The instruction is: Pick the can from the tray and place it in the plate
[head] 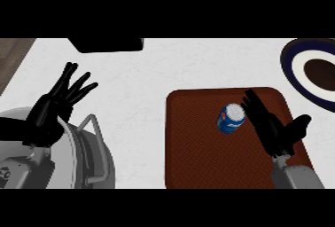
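On tray, can sits, not yet picked. We hold right hand just beside it, fingers straight, holding nothing. Left hand rests open at left. Next, we think: curl round can, lift, carry to plate.

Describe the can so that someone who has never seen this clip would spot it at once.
Find the reddish-brown tray on the pale counter, right of centre. In its upper half sits the can, just left of the straight fingers of the right hand. It is the only blue-and-white thing on the tray, bright against the dark surface and the black hand.
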